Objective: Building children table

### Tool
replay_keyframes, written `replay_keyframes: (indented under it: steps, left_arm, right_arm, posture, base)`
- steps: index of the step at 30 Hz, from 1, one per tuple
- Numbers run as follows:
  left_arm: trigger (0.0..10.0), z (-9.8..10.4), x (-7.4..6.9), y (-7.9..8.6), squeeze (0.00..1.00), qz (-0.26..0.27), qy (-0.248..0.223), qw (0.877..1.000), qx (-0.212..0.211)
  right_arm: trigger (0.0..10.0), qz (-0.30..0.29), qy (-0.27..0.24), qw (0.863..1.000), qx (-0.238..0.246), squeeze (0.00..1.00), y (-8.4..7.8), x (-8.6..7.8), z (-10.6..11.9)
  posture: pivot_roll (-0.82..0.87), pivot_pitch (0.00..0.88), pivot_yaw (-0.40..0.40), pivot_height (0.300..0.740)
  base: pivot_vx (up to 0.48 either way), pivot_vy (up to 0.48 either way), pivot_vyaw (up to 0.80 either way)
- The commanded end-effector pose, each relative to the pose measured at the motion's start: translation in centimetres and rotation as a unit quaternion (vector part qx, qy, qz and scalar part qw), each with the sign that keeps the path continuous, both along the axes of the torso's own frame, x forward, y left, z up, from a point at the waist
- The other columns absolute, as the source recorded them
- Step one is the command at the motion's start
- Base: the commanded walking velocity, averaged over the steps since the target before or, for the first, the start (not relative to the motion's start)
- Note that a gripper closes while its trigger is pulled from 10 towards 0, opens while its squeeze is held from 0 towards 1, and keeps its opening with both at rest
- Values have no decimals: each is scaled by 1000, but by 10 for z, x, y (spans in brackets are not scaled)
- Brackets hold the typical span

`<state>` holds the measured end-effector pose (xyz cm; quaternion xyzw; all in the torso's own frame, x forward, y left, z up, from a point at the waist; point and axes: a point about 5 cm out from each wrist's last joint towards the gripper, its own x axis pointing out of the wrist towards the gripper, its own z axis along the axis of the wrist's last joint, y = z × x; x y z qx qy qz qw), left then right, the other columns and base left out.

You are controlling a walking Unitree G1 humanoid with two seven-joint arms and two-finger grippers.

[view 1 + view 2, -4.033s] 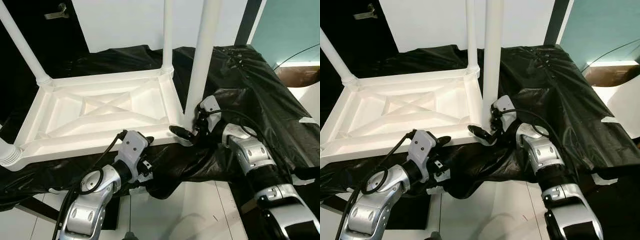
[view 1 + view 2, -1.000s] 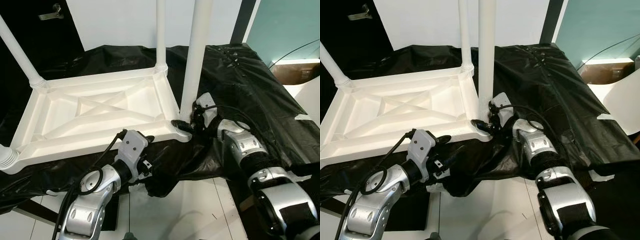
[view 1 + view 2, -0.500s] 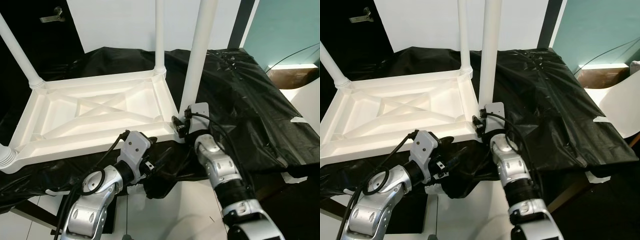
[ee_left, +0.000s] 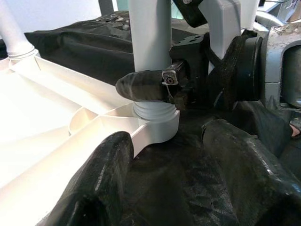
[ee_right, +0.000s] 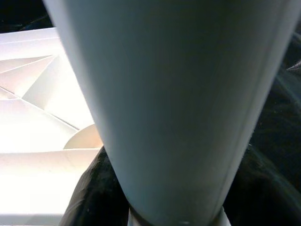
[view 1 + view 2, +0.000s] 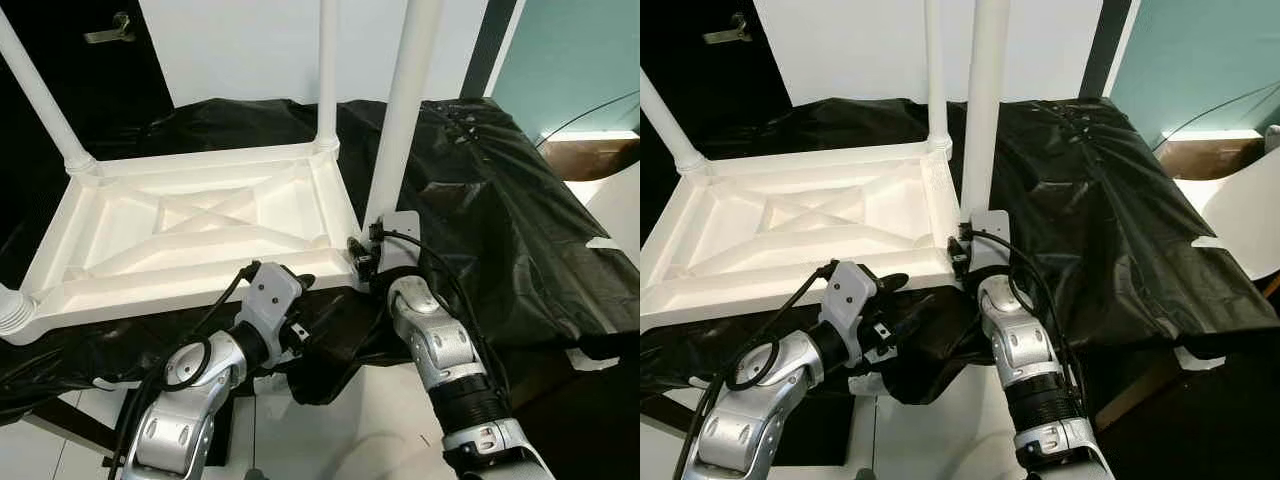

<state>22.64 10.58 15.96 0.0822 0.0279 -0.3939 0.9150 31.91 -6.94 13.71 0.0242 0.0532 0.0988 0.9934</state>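
Swung in from the side, the right gripper (image 4: 155, 89) now clasps the base of the near white plastic table leg (image 6: 403, 110), which stands upright in the corner socket of the upturned white plastic tabletop (image 6: 190, 235). Left gripper (image 6: 300, 300) hovers spread open just left of that corner, over crumpled black plastic sheeting (image 6: 500, 200).

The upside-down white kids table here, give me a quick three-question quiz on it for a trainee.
1. True or false: the tabletop lies underside up on black sheeting.
2. Which gripper is wrapped round the base of the near right leg? A) left B) right
3. Fill in: the near left corner socket has ___ leg in it.

Key: 1 true. 2 B, the right gripper. 3 a.
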Motion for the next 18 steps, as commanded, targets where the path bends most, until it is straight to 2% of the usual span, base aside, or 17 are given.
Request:
replay_keyframes:
  steps: [1,5,6,7,8,13,14,15,16,17,18]
  left_arm:
    - [10000,-2,1,4,0,38,0,999,1]
    - [10000,-2,1,4,0,40,0,999,-1]
    - [10000,-2,2,4,0,41,-1,999,-1]
    - [10000,-2,2,4,0,41,-1,999,-1]
    - [10000,-2,2,4,0,44,-2,999,-3]
    - [10000,-2,2,3,0,44,-2,999,-3]
    - [10000,-3,1,2,0,43,-1,999,-3]
    - [10000,-3,1,3,0,43,-1,999,-3]
    - [10000,-3,1,3,0,43,-1,999,-3]
    - [10000,-3,1,3,0,42,0,999,-2]
    - [10000,-3,1,3,0,42,0,999,-2]
  right_arm:
    - [10000,3,26,1000,17,0,8,-5,-9]
    - [10000,9,19,1000,15,0,8,-5,-7]
    - [10000,12,12,1000,13,1000,6,-5,-5]
    - [10000,12,12,1000,13,1000,6,-5,-5]
    - [10000,29,-10,999,11,1000,-3,-3,0]
    - [10000,62,-27,998,5,1000,-18,1,4]
    - [10000,97,-34,995,-2,984,-30,3,5]
    - [10000,115,-32,993,1,286,-34,4,5]
    - [10000,115,-32,993,1,286,-34,4,5]
    - [10000,140,-38,989,-9,0,-43,6,6]
    - [10000,140,-38,989,-9,0,-43,6,6]
  posture:
    - [79,9,-27,740]
    - [78,11,-28,740]
    - [75,14,-29,740]
    - [75,14,-29,740]
    - [72,18,-26,740]
    - [72,17,-30,740]
    - [73,14,-30,740]
    - [73,14,-30,740]
    - [73,14,-30,740]
    - [71,13,-27,740]
    - [71,13,-27,740]
  base:
    - [0,0,0]
    - [0,0,0]
    - [0,0,0]
    - [0,0,0]
    - [0,0,0]
    - [0,0,0]
    - [0,0,0]
    - [0,0,0]
    - [0,0,0]
    - [0,0,0]
    - [0,0,0]
